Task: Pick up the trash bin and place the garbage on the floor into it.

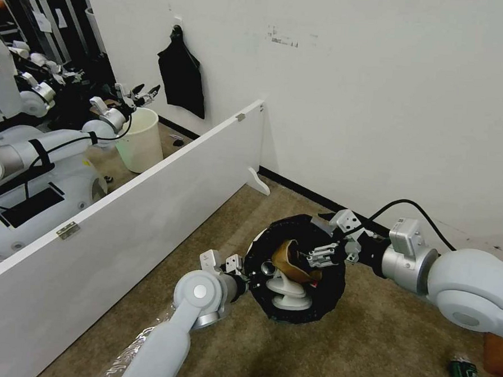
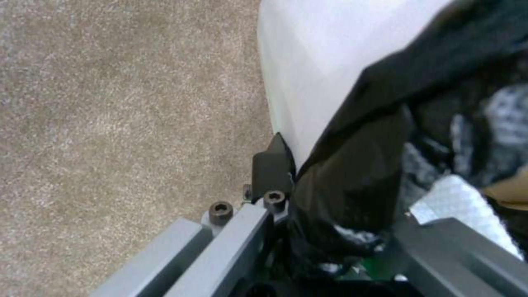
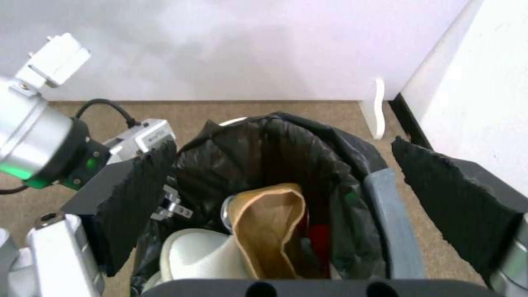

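Trash bin [image 1: 295, 269]: black-lined, tilted on the carpet floor [image 1: 367, 341], near the wall; a brown paper bag [image 3: 269, 231] and white slippers [image 3: 198, 255] inside.
Left gripper [image 1: 241, 272]: clamped on the bin's rim.
Right gripper [image 1: 315, 258]: over the bin mouth, pads spread wide, holding nothing.
Room: white partition board [image 1: 149, 205] to the left, wall behind.
Nearby: green-labelled bottle [image 1: 464, 373] lies well apart to the right; writing unreadable.

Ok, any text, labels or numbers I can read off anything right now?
None legible.
Grey smudged marks on the white wall: too blurred to read.
Green-labelled bottle on the beige-brown carpet: label too small to read.
Papers pinned on the dark rack at far left: unreadable.
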